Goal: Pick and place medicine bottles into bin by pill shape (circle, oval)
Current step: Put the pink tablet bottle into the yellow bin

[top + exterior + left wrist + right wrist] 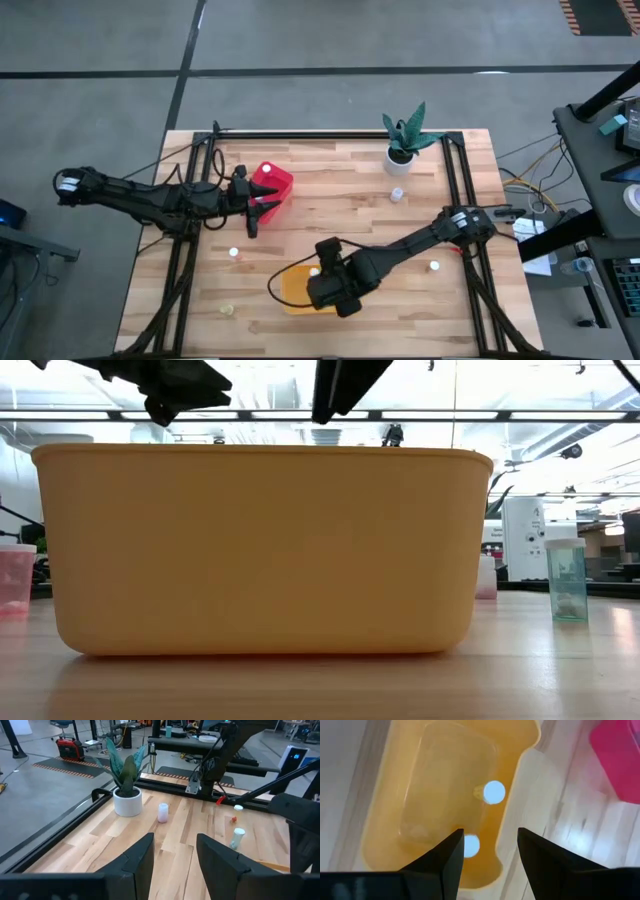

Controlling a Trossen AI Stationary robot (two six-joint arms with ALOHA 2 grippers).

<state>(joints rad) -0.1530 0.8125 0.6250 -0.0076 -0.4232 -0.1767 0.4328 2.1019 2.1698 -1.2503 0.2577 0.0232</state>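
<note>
Bottles are being sorted on a wooden table (350, 210) fitted with two arms. The right gripper (487, 852) is being held directly above the yellow tub (292, 287), which is sitting at about 6 o'clock on the table, near the front edge. Its fingers (445, 857) are being kept apart, and nothing is being gripped between them. Two bottles are being shown inside the yellow tub by the right wrist view: one white cap (494, 792) near the tub's middle and a second white cap (470, 845) just beside the fingers.

The left gripper (175, 857) is being held at the red tub (272, 184), at about 10 o'clock on the table. Its fingers (137, 862) are also being kept apart and empty.

Loose bottles are being left standing on the table: one (234, 253) at 8 o'clock, one (227, 311) at 7 o'clock, one (435, 266) at 4 o'clock and one (397, 194) at 1 o'clock, just beside the potted plant (404, 135).
</note>
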